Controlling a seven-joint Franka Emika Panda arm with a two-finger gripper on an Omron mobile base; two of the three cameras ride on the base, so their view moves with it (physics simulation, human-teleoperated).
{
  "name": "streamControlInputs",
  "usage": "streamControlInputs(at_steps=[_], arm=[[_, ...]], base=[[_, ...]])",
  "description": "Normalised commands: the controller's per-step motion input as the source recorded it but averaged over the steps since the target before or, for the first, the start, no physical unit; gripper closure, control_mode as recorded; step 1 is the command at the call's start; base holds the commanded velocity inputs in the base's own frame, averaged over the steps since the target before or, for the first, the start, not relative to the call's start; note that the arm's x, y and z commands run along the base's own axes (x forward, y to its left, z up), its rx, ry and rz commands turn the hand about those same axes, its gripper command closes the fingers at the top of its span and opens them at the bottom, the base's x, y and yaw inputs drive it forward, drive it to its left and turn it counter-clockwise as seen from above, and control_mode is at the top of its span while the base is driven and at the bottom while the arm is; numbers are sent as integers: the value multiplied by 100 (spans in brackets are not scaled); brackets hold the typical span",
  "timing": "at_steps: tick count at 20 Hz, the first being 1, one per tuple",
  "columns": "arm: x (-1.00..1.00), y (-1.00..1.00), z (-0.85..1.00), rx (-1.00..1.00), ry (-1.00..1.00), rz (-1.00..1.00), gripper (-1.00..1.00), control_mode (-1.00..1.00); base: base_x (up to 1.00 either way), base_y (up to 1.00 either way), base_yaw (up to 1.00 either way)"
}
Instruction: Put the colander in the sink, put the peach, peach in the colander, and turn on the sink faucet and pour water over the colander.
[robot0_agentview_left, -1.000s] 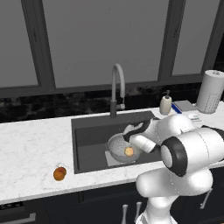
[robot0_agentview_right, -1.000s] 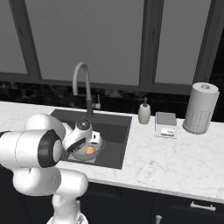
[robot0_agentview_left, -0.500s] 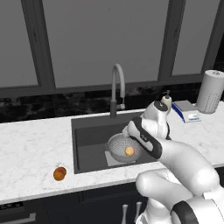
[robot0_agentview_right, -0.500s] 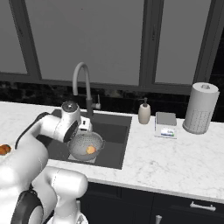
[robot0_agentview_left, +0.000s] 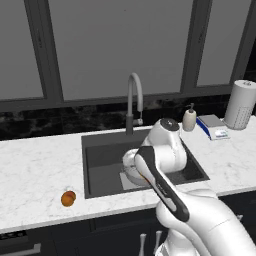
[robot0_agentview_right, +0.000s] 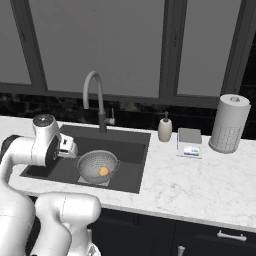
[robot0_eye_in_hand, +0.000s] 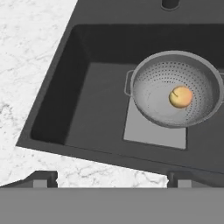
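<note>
The grey colander (robot0_eye_in_hand: 175, 89) sits in the dark sink (robot0_eye_in_hand: 100, 109), partly over the paler square (robot0_eye_in_hand: 153, 131). One pale orange peach (robot0_eye_in_hand: 180, 96) lies on its bottom, also seen in the right base view as the peach (robot0_agentview_right: 103, 171) inside the colander (robot0_agentview_right: 97, 166). The other peach (robot0_agentview_left: 68, 198), deep orange, rests on the white counter left of the sink (robot0_agentview_left: 105, 160). My gripper (robot0_eye_in_hand: 111, 178) hangs above the sink's front left part, beside the colander, open with nothing between its fingertips (robot0_eye_in_hand: 43, 177). The grey faucet (robot0_agentview_right: 95, 95) arches behind the sink; no water runs.
A soap dispenser (robot0_agentview_right: 165, 129), a small scale (robot0_agentview_right: 189, 142) and a tall white dotted roll (robot0_agentview_right: 229, 123) stand on the counter right of the sink. My arm (robot0_agentview_left: 165, 150) hides much of the colander in the left base view. Bare marble (robot0_agentview_left: 35, 170) lies left.
My hand has drawn up and away from the colander toward the sink's left side, leaving the pale peach in it. The jaws stay open. The counter peach has not moved.
</note>
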Motion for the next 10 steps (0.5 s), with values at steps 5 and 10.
streamControlInputs(at_steps=[5, 10], arm=[[-25, 100, 22, 0, 0, -8, -100, -100], [-14, 98, 17, 1, 5, -15, -100, -100]], base=[[0, 0, 0], [0, 0, 0]])
